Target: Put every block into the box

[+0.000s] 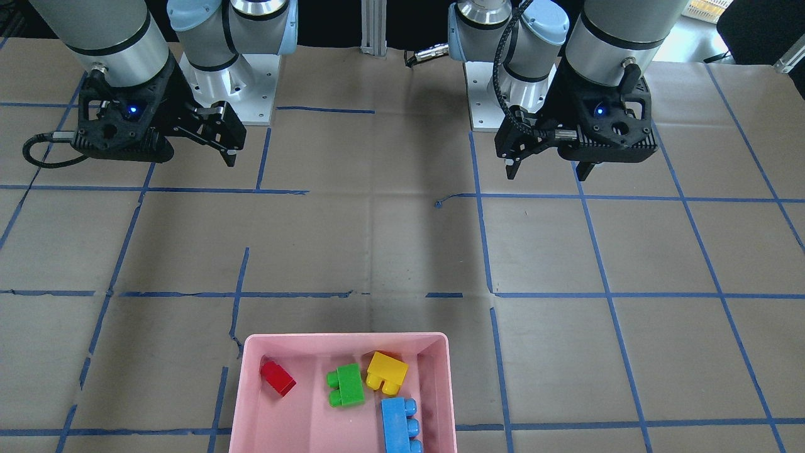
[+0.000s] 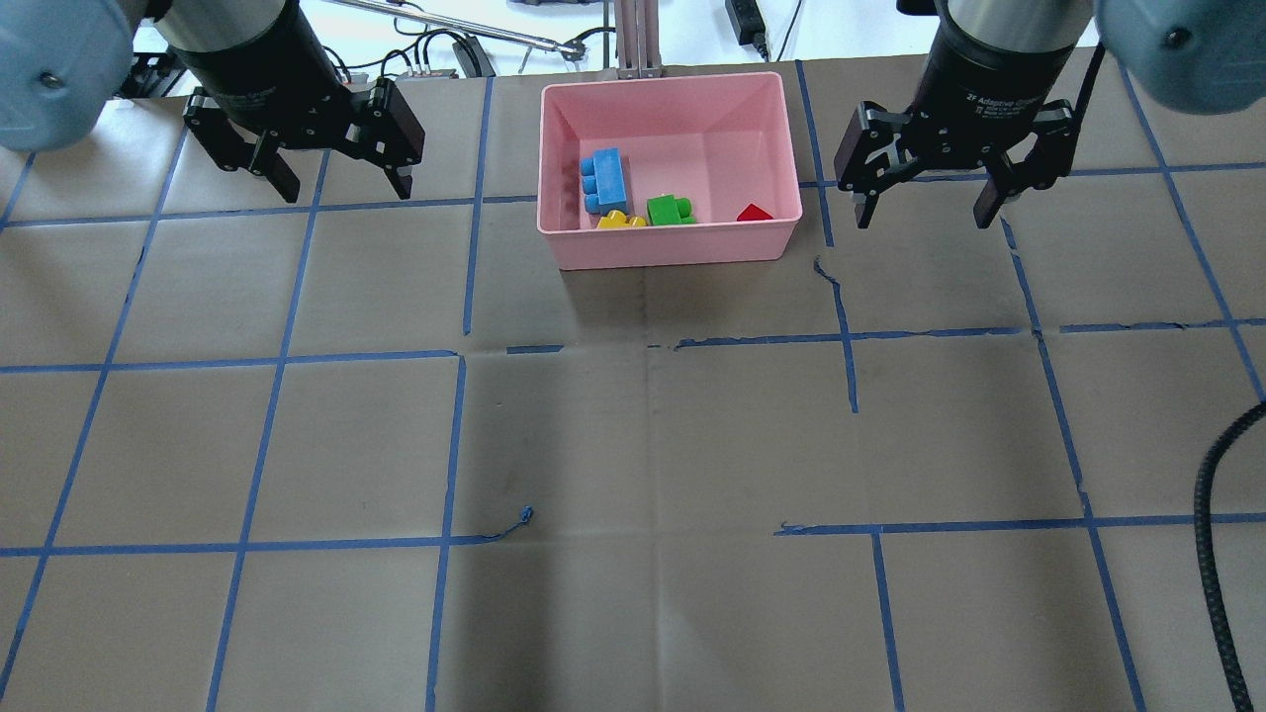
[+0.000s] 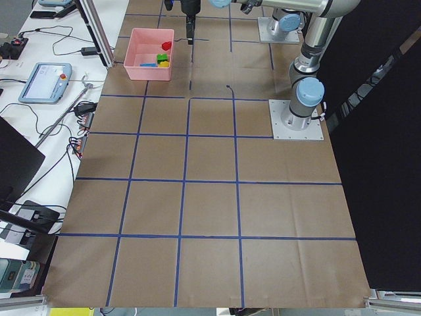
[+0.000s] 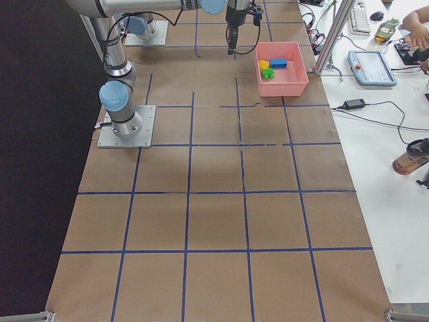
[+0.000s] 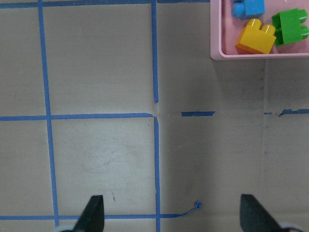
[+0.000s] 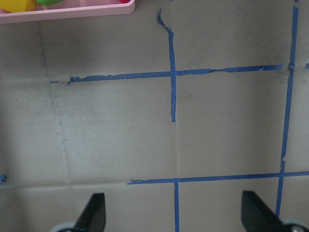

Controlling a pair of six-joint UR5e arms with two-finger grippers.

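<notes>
The pink box stands at the table's far middle, and shows too in the front view. Inside it lie the blue block, the yellow block, the green block and the red block. In the front view they show as red, green, yellow and blue. My left gripper is open and empty, left of the box. My right gripper is open and empty, right of it. The left wrist view shows the box's corner.
Blue tape lines grid the brown paper table. A black cable hangs at the near right. The arm bases stand at the robot's side. A desk with a tablet runs beyond the box's far edge.
</notes>
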